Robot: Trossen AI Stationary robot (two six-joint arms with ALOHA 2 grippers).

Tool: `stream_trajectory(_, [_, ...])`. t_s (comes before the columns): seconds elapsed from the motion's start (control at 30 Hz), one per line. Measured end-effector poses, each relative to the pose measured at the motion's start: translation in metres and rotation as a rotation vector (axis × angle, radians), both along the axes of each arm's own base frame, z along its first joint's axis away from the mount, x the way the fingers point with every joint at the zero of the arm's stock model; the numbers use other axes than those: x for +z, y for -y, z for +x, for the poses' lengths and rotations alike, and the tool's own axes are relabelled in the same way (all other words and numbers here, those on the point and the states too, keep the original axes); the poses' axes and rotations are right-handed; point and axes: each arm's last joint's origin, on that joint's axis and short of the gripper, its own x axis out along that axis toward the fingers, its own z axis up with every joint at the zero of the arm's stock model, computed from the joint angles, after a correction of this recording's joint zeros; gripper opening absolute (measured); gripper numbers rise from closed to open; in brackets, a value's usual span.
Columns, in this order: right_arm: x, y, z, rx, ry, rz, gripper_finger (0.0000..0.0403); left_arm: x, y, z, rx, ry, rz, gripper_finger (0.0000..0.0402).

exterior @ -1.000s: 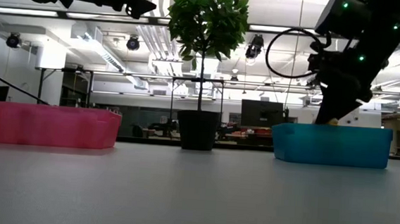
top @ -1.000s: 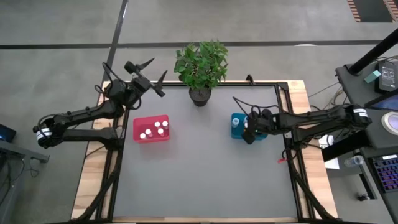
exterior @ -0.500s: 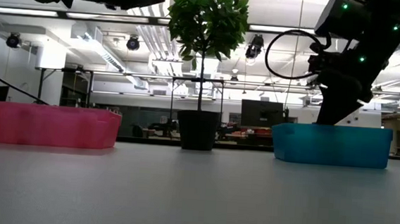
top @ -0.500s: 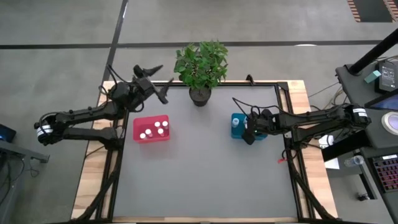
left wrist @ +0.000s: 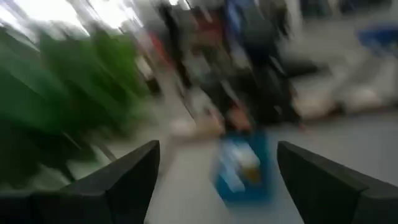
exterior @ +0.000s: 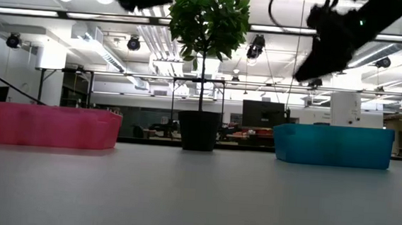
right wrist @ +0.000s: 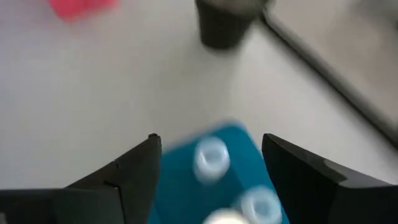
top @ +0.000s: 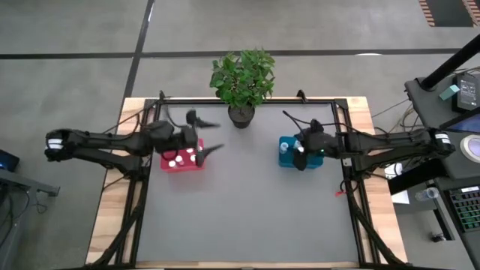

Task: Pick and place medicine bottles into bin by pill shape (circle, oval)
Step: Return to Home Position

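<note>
The red bin (top: 180,160) holds several white-capped medicine bottles (top: 182,157). The teal-blue bin (top: 286,153) holds more bottles, three of them in the right wrist view (right wrist: 211,156). My left gripper (top: 209,134) is open and empty, above the red bin's right end, and points toward the teal bin (left wrist: 241,167). My right gripper (top: 299,151) is open and empty, raised above the teal bin (exterior: 332,144); its fingers (right wrist: 127,171) stand apart over the bottles without touching them.
A potted plant (top: 241,77) stands in a black pot (top: 241,116) at the table's far edge, between the two bins. The grey tabletop (top: 247,217) lies open toward the near edge. A black frame (top: 341,120) runs around the table.
My left gripper has swung from the table's far left corner toward the right and near side, to above the red bin's right end, turning toward the teal bin. My right gripper has risen out of the teal bin to well above its rim.
</note>
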Motion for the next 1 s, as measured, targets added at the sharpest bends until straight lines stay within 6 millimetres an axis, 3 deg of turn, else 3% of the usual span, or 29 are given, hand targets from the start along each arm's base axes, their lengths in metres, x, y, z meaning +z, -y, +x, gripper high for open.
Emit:
stream_trajectory(0.13, [0.019,-0.007,0.005,0.160,0.142,-0.094,0.0258,-0.018,0.017,-0.007,-0.112,-0.286,-0.107,0.0303])
stream_trajectory(0.23, [0.027,-0.013,0.007,0.277,0.205,-0.204,0.0256,-0.025,0.027,-0.016,-0.161,-0.365,-0.112,0.0303])
stream_trajectory(0.47, [0.033,-0.019,0.002,0.532,0.336,-0.371,0.0252,-0.042,0.031,-0.045,-0.194,-0.325,-0.110,0.0286])
stream_trajectory(1.0, [0.018,-0.019,-0.054,0.575,0.561,-0.482,0.0221,-0.074,0.028,-0.107,-0.237,-0.108,-0.067,0.0111])
